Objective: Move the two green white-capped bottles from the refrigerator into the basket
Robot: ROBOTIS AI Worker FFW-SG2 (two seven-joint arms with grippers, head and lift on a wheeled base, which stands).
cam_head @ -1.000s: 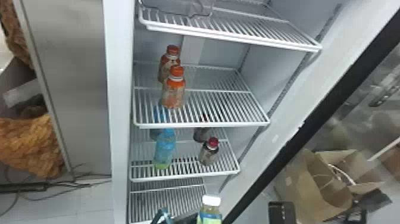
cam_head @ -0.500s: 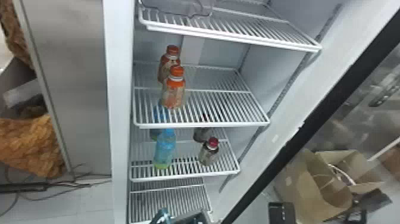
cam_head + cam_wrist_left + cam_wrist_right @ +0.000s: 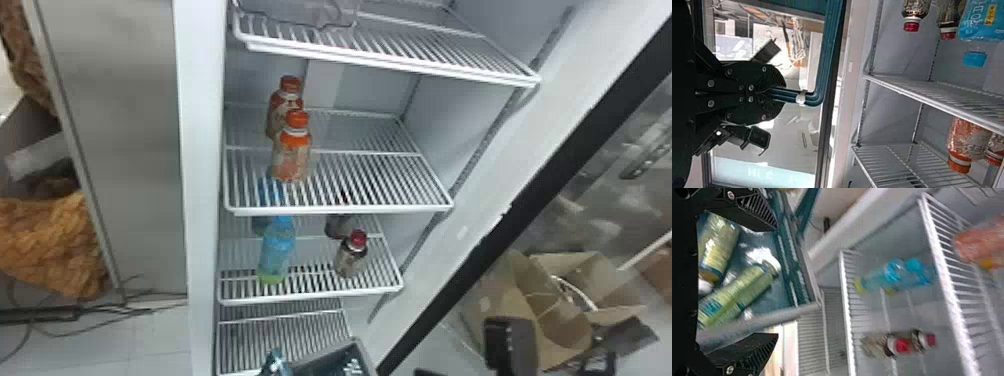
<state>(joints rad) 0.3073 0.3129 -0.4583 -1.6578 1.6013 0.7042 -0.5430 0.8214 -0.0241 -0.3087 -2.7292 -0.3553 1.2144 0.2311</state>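
Note:
The dark basket (image 3: 367, 352) is at the bottom edge of the head view. In the left wrist view my left gripper (image 3: 768, 92) is closed on the basket's teal handle (image 3: 822, 58). My right gripper (image 3: 775, 282) stands open in the right wrist view, its fingers spread over the basket (image 3: 758, 319) with one on either side of the rim. Two green bottles lie inside the basket: one green bottle (image 3: 721, 246) beside a second green bottle (image 3: 738, 293). A white cap shows by the first.
Refrigerator shelves hold orange bottles (image 3: 291, 155), blue bottles (image 3: 276, 250) and dark red-capped bottles (image 3: 351, 257). The open door's black edge (image 3: 500, 225) slants on the right. A black block (image 3: 510, 342) stands at lower right, before a cardboard box (image 3: 555, 310).
The white-capped bottle at the head view's bottom edge a second ago has dropped below that edge. The basket rim has risen into view there. The shelf bottles have stayed put.

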